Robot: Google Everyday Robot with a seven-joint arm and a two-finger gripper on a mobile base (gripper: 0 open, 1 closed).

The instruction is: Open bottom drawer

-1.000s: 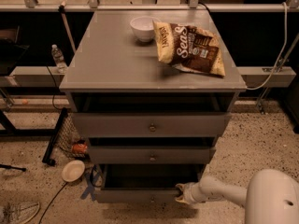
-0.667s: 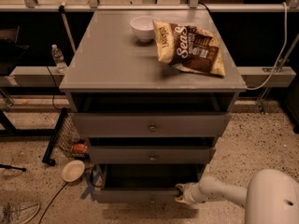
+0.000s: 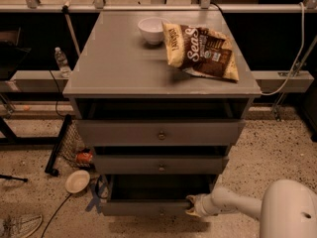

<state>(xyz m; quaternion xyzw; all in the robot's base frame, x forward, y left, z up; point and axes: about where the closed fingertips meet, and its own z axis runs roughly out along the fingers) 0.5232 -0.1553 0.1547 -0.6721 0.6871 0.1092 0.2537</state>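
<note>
A grey cabinet (image 3: 124,63) has three drawers. The bottom drawer (image 3: 143,208) stands pulled out toward me, its dark inside showing above the flat grey front. Its small knob (image 3: 159,212) is just visible at the front's middle. The middle drawer (image 3: 161,165) and the top drawer (image 3: 161,132) also stand a little way out. My white arm comes in from the lower right, and my gripper (image 3: 190,206) is at the right end of the bottom drawer's front, touching its top edge.
A white bowl (image 3: 151,29) and a snack bag (image 3: 200,49) lie on the cabinet top. On the speckled floor to the left are a pale dish (image 3: 77,181), a black pole (image 3: 58,145) and blue tape; a water bottle (image 3: 61,62) stands on a ledge there.
</note>
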